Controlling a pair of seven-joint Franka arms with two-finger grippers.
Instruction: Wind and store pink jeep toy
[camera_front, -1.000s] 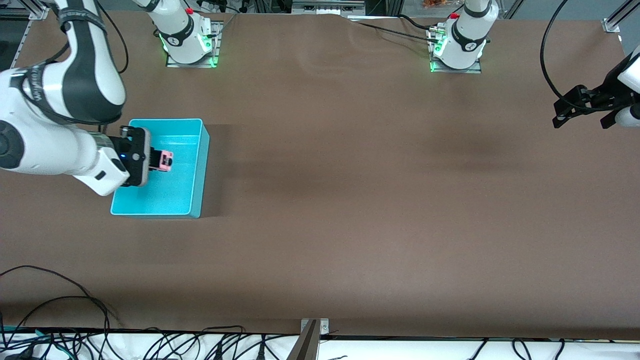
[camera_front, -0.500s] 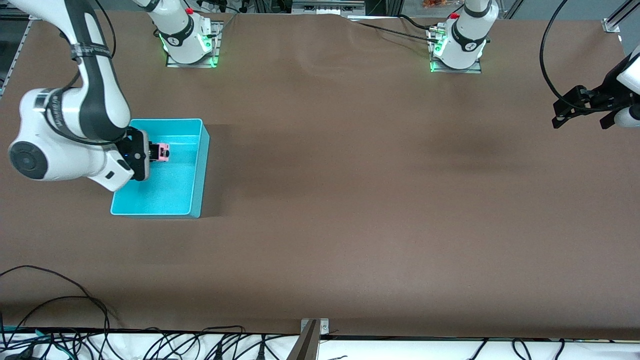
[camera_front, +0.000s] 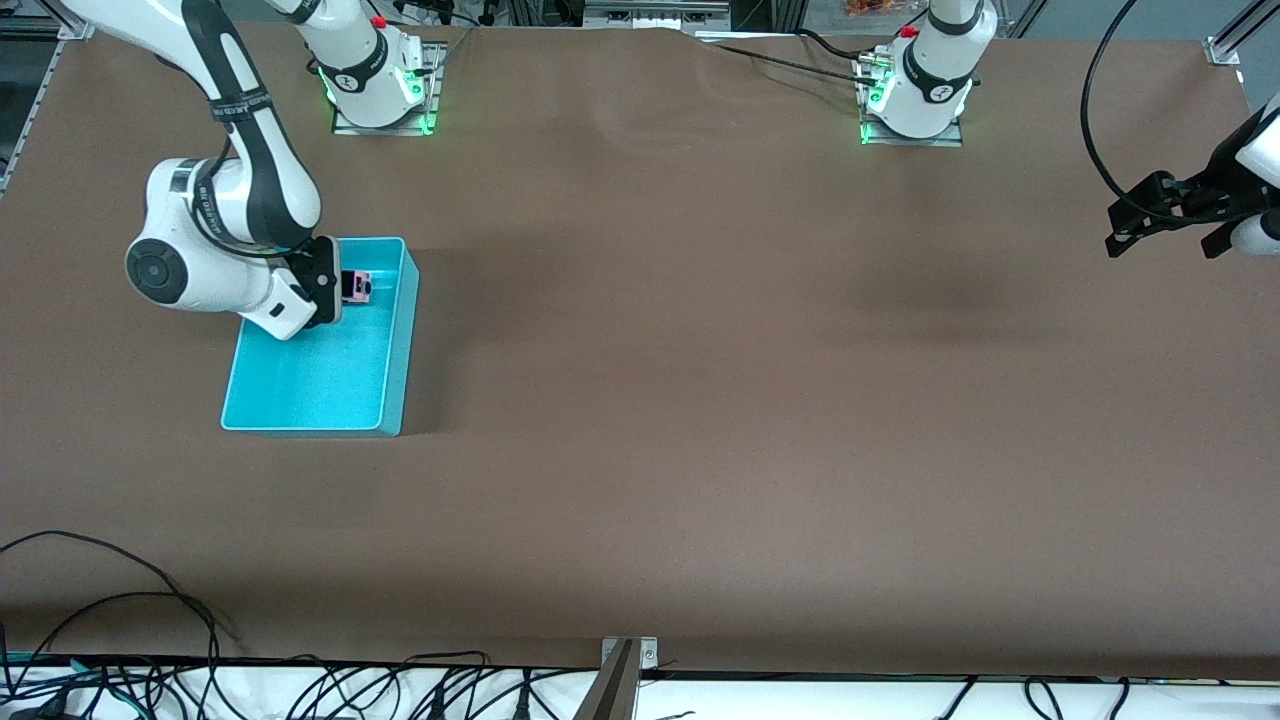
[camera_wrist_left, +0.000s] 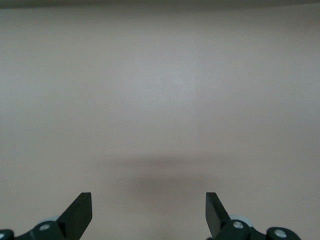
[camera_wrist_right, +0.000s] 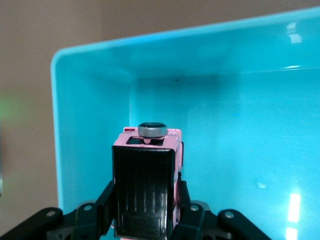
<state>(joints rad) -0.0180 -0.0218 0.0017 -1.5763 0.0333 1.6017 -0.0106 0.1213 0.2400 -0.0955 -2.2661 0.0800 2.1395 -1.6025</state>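
My right gripper (camera_front: 345, 286) is shut on the pink jeep toy (camera_front: 357, 286) and holds it inside the turquoise bin (camera_front: 392, 352), at the end of the bin farther from the front camera. In the right wrist view the jeep toy (camera_wrist_right: 145, 187) shows its black roof and a round spare wheel between my fingers (camera_wrist_right: 107, 200), with the bin's wall (camera_wrist_right: 80, 115) around it. I cannot tell whether the jeep touches the bin's floor. My left gripper (camera_front: 1118, 230) is open and empty, waiting over the table at the left arm's end; its own view shows only bare table between its fingertips (camera_wrist_left: 80, 210).
The brown table (camera_front: 700, 350) spreads wide between the bin and the left arm. The two arm bases (camera_front: 375, 80) (camera_front: 915, 90) stand along the edge farthest from the front camera. Cables (camera_front: 150, 640) lie along the edge nearest it.
My right arm has carried the jeep down into the bin and toward the bin's end farther from the front camera. The left arm has not moved.
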